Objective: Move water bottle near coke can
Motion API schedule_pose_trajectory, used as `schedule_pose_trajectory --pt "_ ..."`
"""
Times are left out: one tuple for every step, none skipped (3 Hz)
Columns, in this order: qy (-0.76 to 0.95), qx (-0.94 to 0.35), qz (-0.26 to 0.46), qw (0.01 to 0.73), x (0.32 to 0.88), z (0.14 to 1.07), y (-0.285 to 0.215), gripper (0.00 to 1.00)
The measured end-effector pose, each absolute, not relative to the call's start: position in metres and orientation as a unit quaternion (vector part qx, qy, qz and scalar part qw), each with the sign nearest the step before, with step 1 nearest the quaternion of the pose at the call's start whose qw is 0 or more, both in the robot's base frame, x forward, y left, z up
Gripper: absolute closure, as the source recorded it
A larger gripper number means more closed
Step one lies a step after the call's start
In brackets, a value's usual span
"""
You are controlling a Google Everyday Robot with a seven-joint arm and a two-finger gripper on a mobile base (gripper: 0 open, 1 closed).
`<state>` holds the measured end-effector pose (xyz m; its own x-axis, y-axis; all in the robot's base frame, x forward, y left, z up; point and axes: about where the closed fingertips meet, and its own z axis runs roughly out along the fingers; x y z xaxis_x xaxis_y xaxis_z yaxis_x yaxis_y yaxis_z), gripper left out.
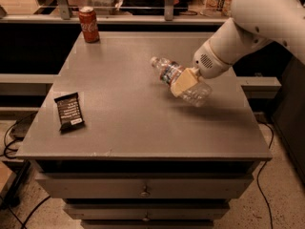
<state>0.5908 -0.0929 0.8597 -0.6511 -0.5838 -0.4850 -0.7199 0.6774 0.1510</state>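
Observation:
The water bottle (177,78) is clear crinkled plastic with a white cap pointing up-left. It is held tilted above the right middle of the grey table (128,123). My gripper (185,83) is shut on the bottle's middle, its tan fingers (183,83) across the body, on the white arm (248,27) coming in from the upper right. The coke can (88,24), red with white lettering, stands upright at the table's far left corner, well away from the bottle.
A flat dark snack wrapper (69,111) lies near the table's left front. Drawers (143,190) sit under the tabletop. A railing and cluttered shelf run behind the table. Cables lie on the floor at the left.

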Motion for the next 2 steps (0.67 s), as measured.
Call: schedule_pose_trajectory --pt "0.881 -0.372 0.192 0.219 0.5987 0.8745 -0.0734 1.0" --pt "0.881 -0.372 0.192 0.219 0.5988 0.8745 -0.0734 1.0"
